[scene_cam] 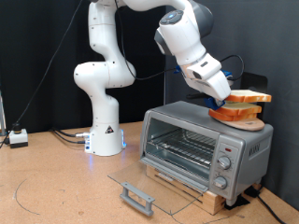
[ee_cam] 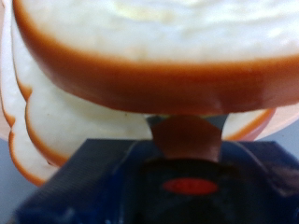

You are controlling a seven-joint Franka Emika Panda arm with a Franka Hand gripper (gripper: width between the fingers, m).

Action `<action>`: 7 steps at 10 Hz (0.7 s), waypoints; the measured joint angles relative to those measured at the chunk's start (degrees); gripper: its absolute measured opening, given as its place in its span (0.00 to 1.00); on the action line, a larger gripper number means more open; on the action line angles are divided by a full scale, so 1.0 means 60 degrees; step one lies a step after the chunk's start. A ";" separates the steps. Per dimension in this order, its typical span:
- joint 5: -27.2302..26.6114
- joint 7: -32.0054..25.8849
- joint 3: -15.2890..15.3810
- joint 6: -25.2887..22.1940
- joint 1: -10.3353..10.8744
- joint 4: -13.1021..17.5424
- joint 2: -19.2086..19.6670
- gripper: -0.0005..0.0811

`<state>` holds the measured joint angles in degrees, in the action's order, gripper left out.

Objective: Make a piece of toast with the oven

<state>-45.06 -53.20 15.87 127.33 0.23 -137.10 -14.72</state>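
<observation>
One brown tabletop [scene_cam: 56, 177] fills the lower part of the exterior view, with a black curtain [scene_cam: 37, 56] hanging behind it as the room's backdrop. One white robot arm [scene_cam: 103, 84] stands on the table towards the exterior view's left, bending over to the right. One silver oven [scene_cam: 206, 145] sits on a pale wooden base at the exterior view's right; its glass door [scene_cam: 154, 191] lies fully open and flat towards the bottom, the grey bar handle [scene_cam: 136, 197] at its front edge. One wire rack [scene_cam: 182, 149] shows inside the cavity, and two round knobs [scene_cam: 223, 166] sit one above the other on the panel at its right.

On the oven's top rests one tan round wooden board [scene_cam: 235, 115], with bread stacked over it. The exterior view shows the piece of toast [scene_cam: 248, 96] raised at the top of the stack, with the gripper [scene_cam: 224, 93] at its left edge. In the wrist view at least two slices are layered: the toast [ee_cam: 159, 47] closest, pale-faced with an orange crust, and another slice [ee_cam: 75, 126] beneath. The gripper [ee_cam: 182, 149] meets the crust there, and its jaws are clamped on the slice.

One small white box [scene_cam: 17, 137] with cables lies at the far left of the table.
</observation>
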 joint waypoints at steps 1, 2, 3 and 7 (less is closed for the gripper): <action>-0.0043 -0.0070 -0.0062 -0.0028 -0.0004 -0.0001 -0.0017 0.51; -0.0050 -0.0111 -0.0144 -0.0109 -0.0011 -0.0002 -0.0041 0.51; -0.0049 -0.0137 -0.0241 -0.0250 -0.0036 -0.0007 -0.0080 0.51; 0.0209 -0.0457 -0.0820 -0.1328 -0.0301 -0.0030 -0.0406 0.51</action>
<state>-43.80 -55.95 10.95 119.36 -1.58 -137.28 -17.16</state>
